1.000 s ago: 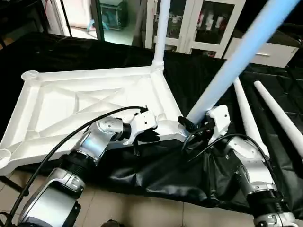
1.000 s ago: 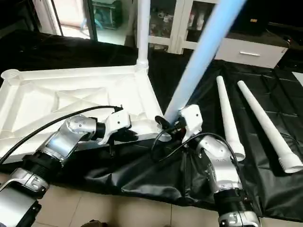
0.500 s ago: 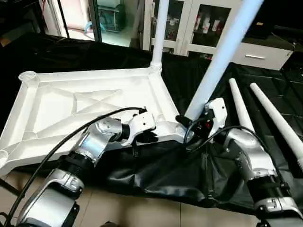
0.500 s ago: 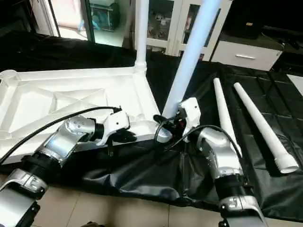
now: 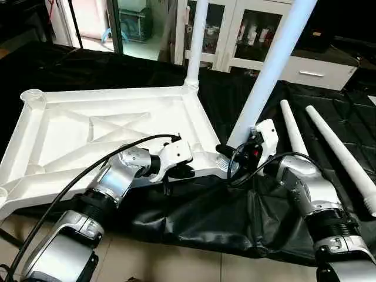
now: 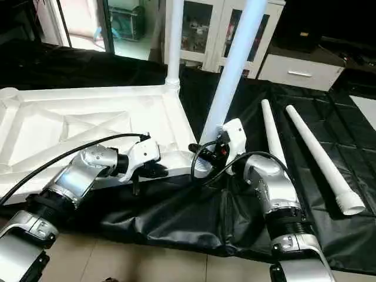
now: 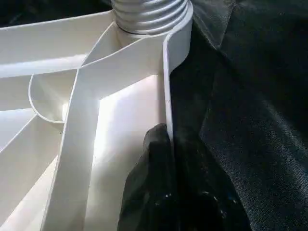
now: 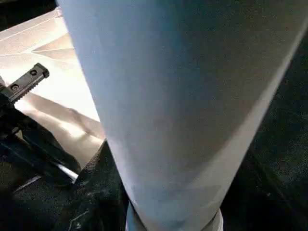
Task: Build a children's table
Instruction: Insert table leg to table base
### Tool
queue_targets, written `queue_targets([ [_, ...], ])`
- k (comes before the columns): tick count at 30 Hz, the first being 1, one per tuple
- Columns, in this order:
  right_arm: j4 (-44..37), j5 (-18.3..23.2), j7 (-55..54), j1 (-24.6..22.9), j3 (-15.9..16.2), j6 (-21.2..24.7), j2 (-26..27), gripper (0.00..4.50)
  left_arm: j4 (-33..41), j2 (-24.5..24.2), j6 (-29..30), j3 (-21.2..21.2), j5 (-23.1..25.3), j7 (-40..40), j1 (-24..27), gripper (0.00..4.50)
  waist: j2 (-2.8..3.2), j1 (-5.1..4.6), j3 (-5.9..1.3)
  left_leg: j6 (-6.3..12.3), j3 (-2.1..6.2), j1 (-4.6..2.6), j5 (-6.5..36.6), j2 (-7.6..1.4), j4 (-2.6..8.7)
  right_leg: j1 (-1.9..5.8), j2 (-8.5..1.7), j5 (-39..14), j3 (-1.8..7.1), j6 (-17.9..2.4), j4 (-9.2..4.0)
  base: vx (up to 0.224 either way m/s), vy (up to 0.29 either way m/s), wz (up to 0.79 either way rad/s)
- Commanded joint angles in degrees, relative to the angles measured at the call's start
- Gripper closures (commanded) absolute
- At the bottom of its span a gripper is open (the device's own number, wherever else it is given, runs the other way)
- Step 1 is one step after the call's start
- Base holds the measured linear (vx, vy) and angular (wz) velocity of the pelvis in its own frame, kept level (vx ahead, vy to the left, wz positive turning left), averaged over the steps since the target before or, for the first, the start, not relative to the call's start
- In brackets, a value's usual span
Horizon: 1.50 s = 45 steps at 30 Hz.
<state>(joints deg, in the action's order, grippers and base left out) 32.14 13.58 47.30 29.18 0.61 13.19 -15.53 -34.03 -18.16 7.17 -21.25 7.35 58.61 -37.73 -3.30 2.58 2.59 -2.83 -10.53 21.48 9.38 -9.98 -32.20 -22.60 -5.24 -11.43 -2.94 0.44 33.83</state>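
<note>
The left end effector (image 5: 179, 171) is clamped on the near rim of the table top (image 5: 106, 129), one black finger (image 7: 151, 183) on each side of the thin wall. The right end effector (image 5: 235, 160) grips the foot of a leg (image 5: 267, 73) – its threaded end sits at the top's near corner socket, the tube leaning slightly. The top lies underside up on the black-sheeted desk (image 5: 235, 211); another leg (image 5: 197, 41) stands upright in the far corner socket, and two spare legs (image 6: 317, 155) lie side by side to the right.
</note>
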Motion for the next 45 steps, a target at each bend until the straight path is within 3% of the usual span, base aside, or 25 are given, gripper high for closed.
queue_targets([
  [1, 6.2, -1.1, -0.9, -4.3, 2.3, 4.9, 0.9, 2.62, -0.3, 0.3, 0.0, -0.4, -0.2, 0.0, 1.5, 4.5, 0.72, -0.25, -1.24, -2.65, 2.16, -1.29, 30.7, -3.57, 5.21, -0.05, -3.71, -28.1, 2.4, -6.9, -6.01, 0.0, 0.0, 0.0],
  [4, 4.3, -1.8, -2.2, -5.2, 2.4, 3.6, 1.3, 2.62, -0.2, 0.3, 0.1, -0.4, -0.3, 0.4, 1.5, 4.5, 0.76, -0.39, -1.06, -2.83, 2.25, -1.81, 33.1, -3.5, 5.28, -0.28, -3.83, -31.0, 2.4, -6.2, -6.49, 0.0, 0.0, 0.0],
  [6, 3.8, -1.2, -1.9, -5.5, 2.1, 4.8, 1.4, 2.62, -0.1, 0.3, 0.2, -0.4, -0.4, 0.5, 1.5, 4.5, 1.12, -0.38, -1.02, -2.78, 2.34, -1.78, 32.8, -3.52, 5.46, -0.16, -3.83, -30.8, 2.39, -6.2, -6.55, 0.0, 0.0, 0.0],
  [7, 3.6, -1.4, -1.8, -5.7, 2.2, 4.9, 1.4, 2.62, -0.1, 0.3, 0.2, -0.4, -0.4, 0.6, 1.5, 4.5, 0.9, -0.46, -1.12, -2.74, 2.27, -1.78, 32.4, -3.58, 5.53, -0.07, -3.71, -29.8, 2.34, -6.3, -6.58, 0.0, 0.0, 0.0],
  [9, 4.0, -1.9, -0.8, -6.2, 3.0, 6.2, 1.0, 2.62, -0.1, 0.3, 0.2, -0.5, -0.3, 0.8, 1.5, 4.5, 1.31, -0.44, -0.99, -2.84, 2.22, -1.79, 32.4, -3.62, 5.6, -0.19, -3.65, -28.1, 2.45, -6.9, -6.46, 0.0, 0.0, 0.0],
  [10, 4.0, -1.8, -0.4, -6.2, 3.1, 7.1, 0.9, 2.62, 0.0, 0.3, 0.2, -0.6, -0.4, 1.1, 1.5, 4.5, 1.09, -0.49, -0.99, -2.62, 2.12, -1.72, 32.1, -3.58, 5.57, -0.07, -3.64, -27.7, 2.47, -7.2, -6.42, 0.0, 0.0, 0.0],
  [14, 4.1, -1.6, 1.3, -6.0, 3.9, 10.4, 0.5, 2.62, 0.1, 0.3, 0.3, -0.7, -0.4, 1.5, 1.5, 4.5, 1.2, -0.5, -0.89, -2.67, 2.15, -1.72, 32.0, -3.65, 5.66, -0.03, -3.67, -27.5, 2.49, -7.5, -6.38, 0.0, 0.0, 0.0],
  [20, 3.7, -1.1, 2.9, -4.9, 4.4, 13.8, 0.1, 2.62, 0.3, 0.3, 0.5, -0.6, -0.4, 1.5, 1.5, 4.5, 1.07, -0.56, -0.69, -2.78, 2.37, -1.84, 33.6, -3.64, 5.7, -0.29, -3.84, -31.2, 2.52, -6.4, -6.69, 0.0, 0.0, 0.0],
  [21, 3.6, -1.3, 2.9, -4.6, 4.3, 13.6, 0.0, 2.62, 0.5, 0.3, 0.6, -0.4, -0.3, 1.2, 1.6, 4.5, 0.8, -0.54, -0.62, -2.72, 2.4, -1.87, 33.7, -3.68, 5.69, -0.39, -3.96, -32.3, 2.52, -6.0, -6.79, 0.0, 0.0, 0.0],
  [23, 3.5, -1.5, 2.6, -4.5, 4.2, 13.0, 0.0, 2.62, 0.7, 0.3, 0.7, -0.3, -0.3, 1.1, 1.7, 4.5, 0.87, -0.62, -0.56, -2.83, 2.5, -1.77, 34.0, -3.69, 5.75, -0.43, -4.01, -33.1, 2.53, -5.6, -6.87, 0.0, 0.0, 0.0],
  [24, 3.5, -1.9, 1.8, -4.6, 3.9, 11.0, 0.2, 2.62, 0.8, 0.3, 0.7, -0.3, -0.3, 1.0, 1.8, 4.5, 0.67, -0.65, -0.57, -2.8, 2.46, -1.81, 34.0, -3.69, 5.73, -0.49, -3.97, -33.3, 2.53, -5.5, -6.92, 0.0, 0.0, 0.0],
  [27, 2.8, -1.6, -0.9, -4.7, 1.9, 6.7, 1.4, 2.62, 1.2, 0.3, 0.9, -0.1, -0.3, 0.7, 2.1, 4.5, 0.82, -0.77, -0.37, -3.0, 2.66, -1.85, 35.2, -3.69, 5.8, -0.74, -4.15, -35.5, 2.54, -4.9, -7.11, 0.0, 0.0, 0.0],
  [33, -0.6, 0.4, -1.5, -5.8, 0.8, 10.7, 1.9, 2.62, 1.9, 0.0, 1.2, -0.3, -0.5, 1.2, 2.8, 4.5, 0.85, -0.9, -0.12, -3.13, 2.86, -1.94, 36.7, -3.66, 5.96, -1.01, -4.0, -37.0, 2.57, -3.9, -7.4, 0.0, 0.0, 0.0],
  [40, -0.2, -3.9, -2.6, -6.7, 3.3, 5.2, 0.8, 2.62, 1.9, 0.5, 1.3, -0.1, -0.4, 0.5, 2.5, 4.5, 0.57, -0.95, 0.03, -3.02, 2.86, -1.95, 36.5, -3.65, 5.92, -1.25, -4.28, -39.4, 2.63, -3.2, -7.7, 0.0, 0.0, 0.0],
  [45, -1.9, -4.5, -8.2, -7.9, 1.5, 2.4, 3.3, 2.62, 2.6, 1.0, 2.3, 0.4, -0.5, -0.6, 2.7, 4.5, 0.75, -1.15, 0.12, -3.3, 3.17, -1.89, 37.6, -3.59, 6.15, -1.23, -4.25, -40.6, 2.49, -2.5, -7.9, 0.0, 0.0, 0.0],
])
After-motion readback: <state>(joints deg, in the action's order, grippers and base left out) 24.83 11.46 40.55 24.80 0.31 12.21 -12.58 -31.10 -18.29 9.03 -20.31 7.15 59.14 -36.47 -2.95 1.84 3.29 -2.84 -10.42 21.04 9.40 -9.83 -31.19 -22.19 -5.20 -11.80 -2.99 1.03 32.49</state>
